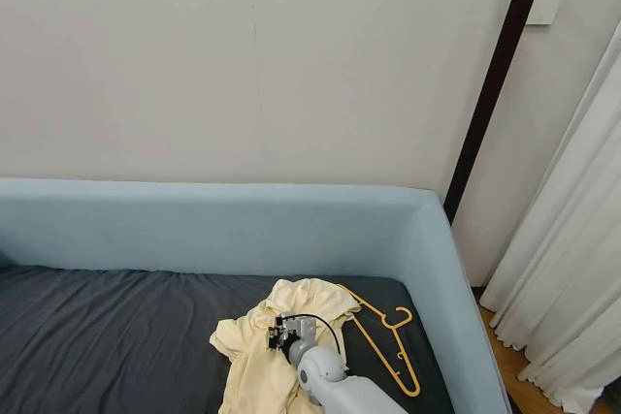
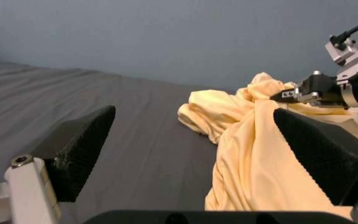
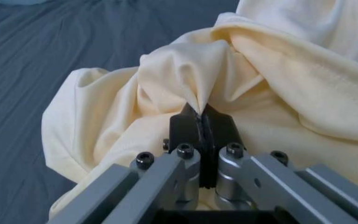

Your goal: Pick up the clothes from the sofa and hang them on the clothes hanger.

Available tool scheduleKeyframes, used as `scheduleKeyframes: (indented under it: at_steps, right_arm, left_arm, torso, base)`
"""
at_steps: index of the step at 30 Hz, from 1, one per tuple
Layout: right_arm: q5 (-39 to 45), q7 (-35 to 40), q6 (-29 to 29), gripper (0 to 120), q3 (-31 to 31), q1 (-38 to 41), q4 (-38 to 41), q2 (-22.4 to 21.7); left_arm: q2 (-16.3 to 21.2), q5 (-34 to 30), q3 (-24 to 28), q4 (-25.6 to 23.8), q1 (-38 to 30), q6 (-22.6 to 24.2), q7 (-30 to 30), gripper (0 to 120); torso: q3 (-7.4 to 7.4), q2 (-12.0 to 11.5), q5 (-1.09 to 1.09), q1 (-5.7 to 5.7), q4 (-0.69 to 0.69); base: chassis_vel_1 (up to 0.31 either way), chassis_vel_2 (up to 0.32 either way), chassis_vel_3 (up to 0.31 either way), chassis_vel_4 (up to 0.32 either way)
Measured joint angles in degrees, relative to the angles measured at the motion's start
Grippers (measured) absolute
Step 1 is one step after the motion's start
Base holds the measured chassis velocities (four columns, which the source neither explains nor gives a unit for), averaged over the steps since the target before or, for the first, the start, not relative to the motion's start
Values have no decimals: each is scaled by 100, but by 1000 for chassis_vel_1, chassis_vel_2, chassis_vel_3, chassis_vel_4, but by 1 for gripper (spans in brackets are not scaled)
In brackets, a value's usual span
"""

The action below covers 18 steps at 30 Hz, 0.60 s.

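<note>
Plain white wall (image 1: 243, 65) behind a light-blue sofa (image 1: 243, 230); white curtain (image 1: 572, 288) over wooden floor (image 1: 512, 387) on the right.

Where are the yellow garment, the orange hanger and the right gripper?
yellow garment (image 1: 247, 341): head view, on its crumpled middle.
orange hanger (image 1: 378, 356): head view, on its long bar.
right gripper (image 3: 201, 114): right wrist view, between its fingertips, shut on the garment.

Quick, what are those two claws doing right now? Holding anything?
Left gripper: open, holding nothing.
Right gripper: shut on a fold of the yellow garment on the sofa.
</note>
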Motion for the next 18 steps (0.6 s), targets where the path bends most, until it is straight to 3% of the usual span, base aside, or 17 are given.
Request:
scheduleKeyframes:
  at_steps: [8,12,18]
  right_arm:
    - [-115,133,68,0,-416,64,1008,-523]
    - [132,337,-43,0,-771,410,1875,-957]
    - [463,434,-119,0,-1029,952,2406,-1229]
  left_arm:
    - [20,-62,-10,53,-57,-11,-27,100]
    - [47,-124,-7,71,-127,-11,-34,100]
    - [58,-207,-22,55,-181,-5,-40,100]
  torso:
    - [0,0,0,0,0]
    - [0,0,1,0,0]
    - [0,0,0,0,-1]
  base:
    - [0,0,0,0]
    - [0,0,0,0]
    - [0,0,0,0]
